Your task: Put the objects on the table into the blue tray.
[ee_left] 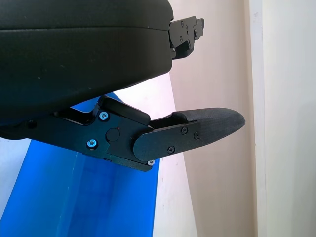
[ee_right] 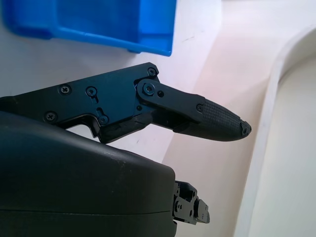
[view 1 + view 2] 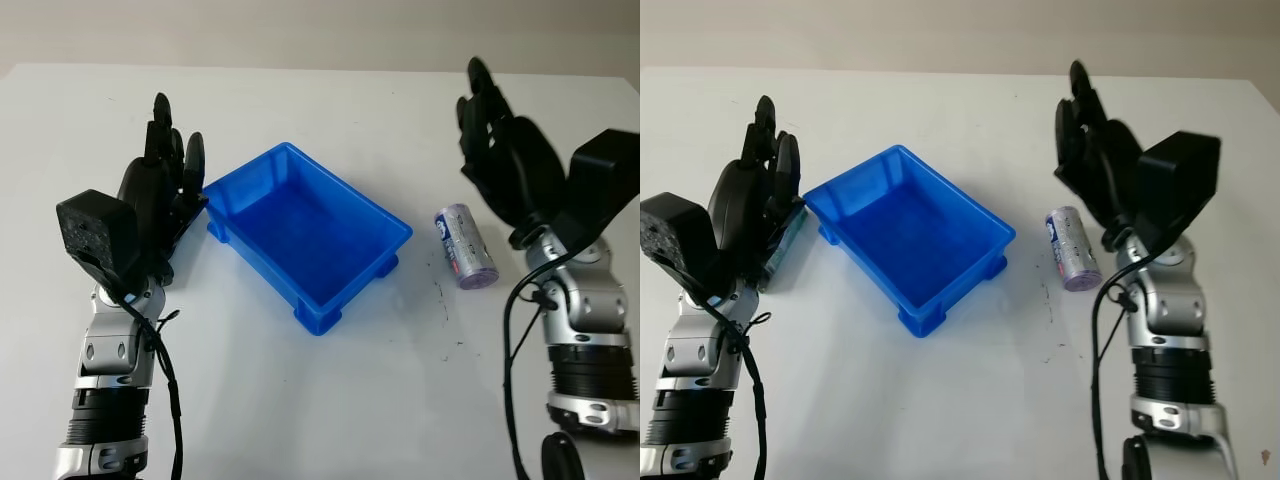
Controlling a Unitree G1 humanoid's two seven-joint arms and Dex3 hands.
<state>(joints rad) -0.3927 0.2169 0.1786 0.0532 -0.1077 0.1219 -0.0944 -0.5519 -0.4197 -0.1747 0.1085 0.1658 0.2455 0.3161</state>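
- Just inward of the right hand (image 3: 500, 150), on the white tabletop (image 3: 330, 400), lies a cylindrical can (image 3: 465, 246) with a pale lilac wrapper, on its side.
- Its long axis runs roughly away from the robot, the far end tipped slightly toward the blue tray (image 3: 306, 230); the far end carries a blue-and-white label and the near end shows a round lilac face.
- The can lies between the right hand and the tray, near the tray's right corner but apart from it, and the hand's palm does not touch it.
- The right hand is raised over the tabletop, fingers reaching away from the robot; it holds nothing and is open.
- The left hand (image 3: 165, 190) stands just outside the tray's left corner, fingers also reaching away; it is open and holds nothing.
- The tray sits diagonally between the two hands, one long rim toward each arm.
- From the right eye, a flat, pale teal-edged object (image 3: 788, 245) shows on the tabletop between the left hand and the tray; from the left eye the hand covers it.
- The left wrist view shows one finger (image 1: 197, 129) extended past the tray's blue wall (image 1: 74, 197).
- The right wrist view shows a finger (image 2: 217, 121) out straight, with the tray (image 2: 98, 22) beyond it.
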